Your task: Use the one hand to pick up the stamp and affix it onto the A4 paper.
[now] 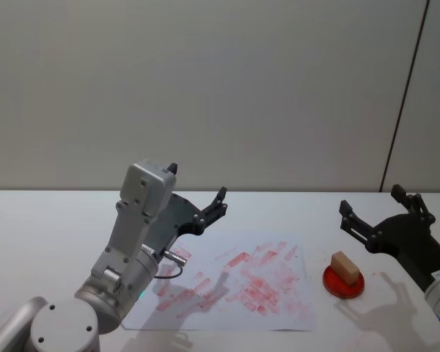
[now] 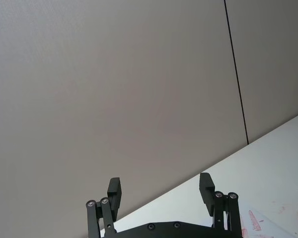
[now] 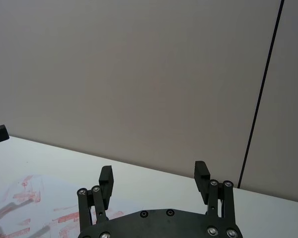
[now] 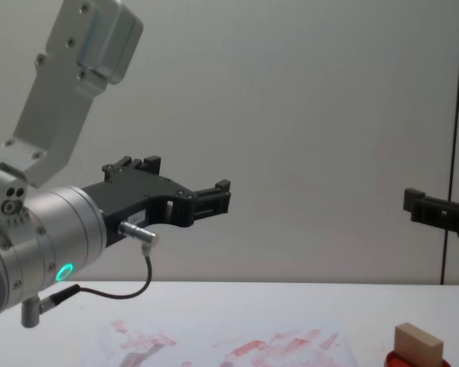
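At lower right of head view, stamp (image 1: 343, 265) sits on red ink pad (image 1: 333, 284), right of A4 paper (image 1: 235, 284). Right gripper (image 1: 372, 202) upper right of pad, fingers spread, empty. Left gripper (image 1: 196, 185) raised at left-centre, spread, empty.

One stamp (image 1: 344, 265), one pad (image 1: 345, 290), one paper (image 1: 231, 293)

You face a plain grey wall (image 1: 205, 88) with a dark vertical seam (image 1: 405, 95) at two o'clock, rising behind the white table (image 1: 44, 220).
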`<state>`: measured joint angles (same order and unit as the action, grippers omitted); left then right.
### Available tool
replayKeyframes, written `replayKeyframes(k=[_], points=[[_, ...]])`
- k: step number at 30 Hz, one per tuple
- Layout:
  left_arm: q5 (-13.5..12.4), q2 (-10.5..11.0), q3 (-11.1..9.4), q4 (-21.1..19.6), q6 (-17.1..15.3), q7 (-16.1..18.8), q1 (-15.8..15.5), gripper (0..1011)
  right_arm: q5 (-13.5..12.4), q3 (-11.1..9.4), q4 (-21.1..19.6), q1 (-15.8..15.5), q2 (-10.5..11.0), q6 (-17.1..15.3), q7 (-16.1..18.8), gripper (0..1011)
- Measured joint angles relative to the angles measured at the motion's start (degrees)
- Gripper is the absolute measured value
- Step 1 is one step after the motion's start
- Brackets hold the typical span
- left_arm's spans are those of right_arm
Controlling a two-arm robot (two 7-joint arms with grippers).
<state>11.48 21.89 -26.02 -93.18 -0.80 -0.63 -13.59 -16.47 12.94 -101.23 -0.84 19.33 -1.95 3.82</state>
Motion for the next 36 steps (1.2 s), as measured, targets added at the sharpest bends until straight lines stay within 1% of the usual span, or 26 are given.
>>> replayKeyframes(k=[11,20,29,36], points=[[0.00,0.00,0.00,0.00,0.00,0.00,0.00,1002,0.02,-0.06,0.41,0.19,-0.02,-0.39,0.55,1001],[0.00,0.00,0.00,0.00,0.00,0.00,0.00,1002,0.19,-0.28,2.69,1.12,0.26,-2.51,3.33,1001],[0.00,0.00,0.00,0.00,0.00,0.00,0.00,1002,1.09,-0.40,5.90,2.15,0.57,-4.54,6.40,1001],[0.00,0.00,0.00,0.00,0.00,0.00,0.00,1002,1.79,-0.35,7.78,2.81,0.58,-6.07,7.85,1001]])
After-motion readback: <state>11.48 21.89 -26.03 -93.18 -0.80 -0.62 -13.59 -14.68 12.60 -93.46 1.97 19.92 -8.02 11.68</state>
